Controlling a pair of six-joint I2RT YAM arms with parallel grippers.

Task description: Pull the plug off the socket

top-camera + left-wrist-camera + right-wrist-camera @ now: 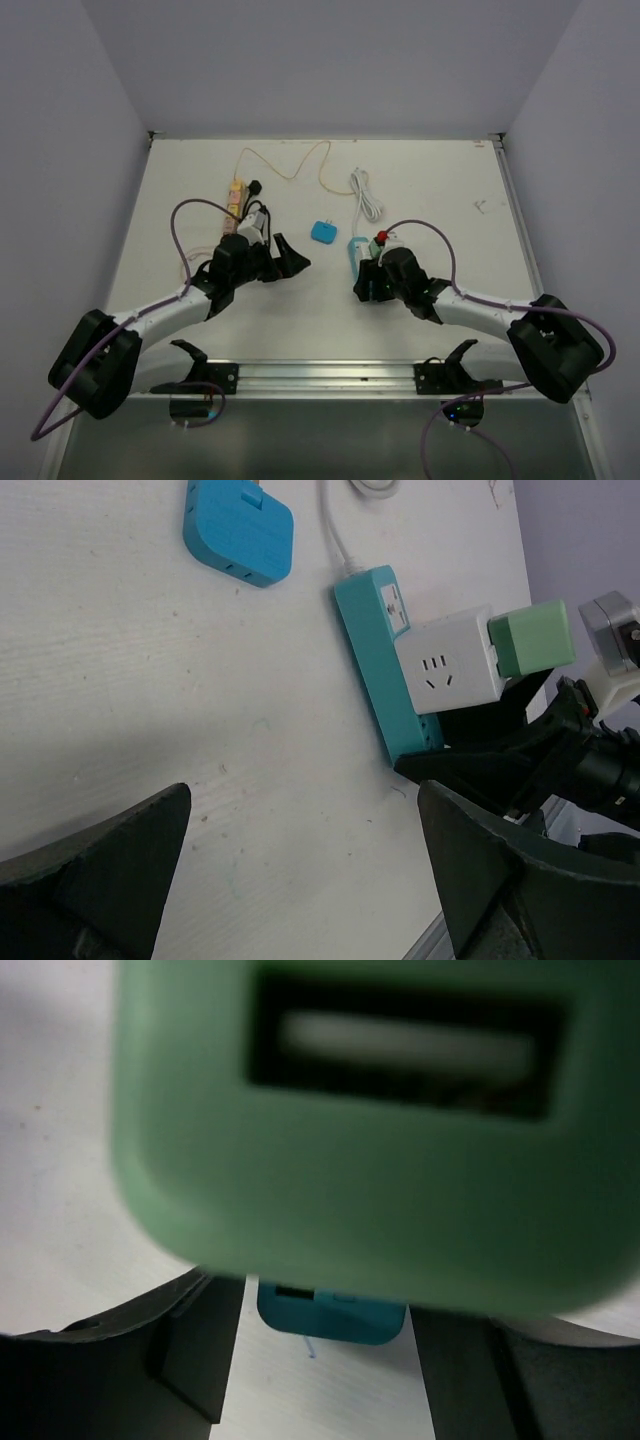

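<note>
Your green plug (pixel 530 640) sits at the right of the left wrist view. It is pushed into a white socket cube (pixel 450 668), which rides on the teal power strip (pixel 378 650) lying flat on the bench (pixel 150 680).

Your right hand (pixel 325 1300) has a finger on either side of the strip's end, low in its own view, with the plug a green blur filling the top. Thin slivers of bench show on each side, so the hand looks partly open and not clamped. That placing reads as a brace, so the strip would not lift when the plug comes out.

Your left hand (pixel 300 810) is spread wide and empty at the bottom of its view. It faces the plug from well apart, so it is probably meant as the puller. The blue adapter (pixel 238 530) at upper left lies apart from the strip.
</note>
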